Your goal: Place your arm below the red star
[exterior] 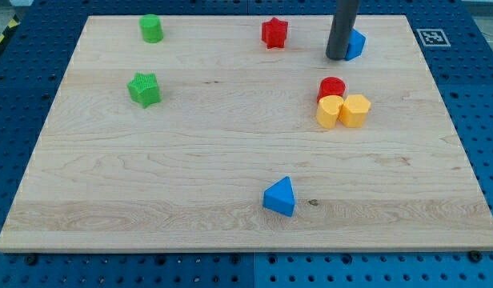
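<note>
Tip (338,58) sits right of red star (274,33), touching blue block (355,44).
Slide left, stop just below the star; no claw on this rod.

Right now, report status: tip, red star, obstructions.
My tip at the view's top, right of red star, against a blue block. Not yet below the star. Path down-left looks open.
</note>
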Robot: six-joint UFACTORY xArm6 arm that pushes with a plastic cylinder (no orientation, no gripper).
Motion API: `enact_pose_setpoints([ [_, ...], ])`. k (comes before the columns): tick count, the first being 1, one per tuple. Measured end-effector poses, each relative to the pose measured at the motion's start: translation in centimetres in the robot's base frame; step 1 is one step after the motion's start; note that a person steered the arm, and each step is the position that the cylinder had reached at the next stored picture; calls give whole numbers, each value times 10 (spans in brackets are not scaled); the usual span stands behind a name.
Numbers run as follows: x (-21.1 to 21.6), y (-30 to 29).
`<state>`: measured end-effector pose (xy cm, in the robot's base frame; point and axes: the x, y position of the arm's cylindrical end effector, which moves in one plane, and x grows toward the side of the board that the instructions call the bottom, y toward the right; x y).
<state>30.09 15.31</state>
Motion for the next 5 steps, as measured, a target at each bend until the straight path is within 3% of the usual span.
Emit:
enact_pose_setpoints([
  [5,-29,42],
])
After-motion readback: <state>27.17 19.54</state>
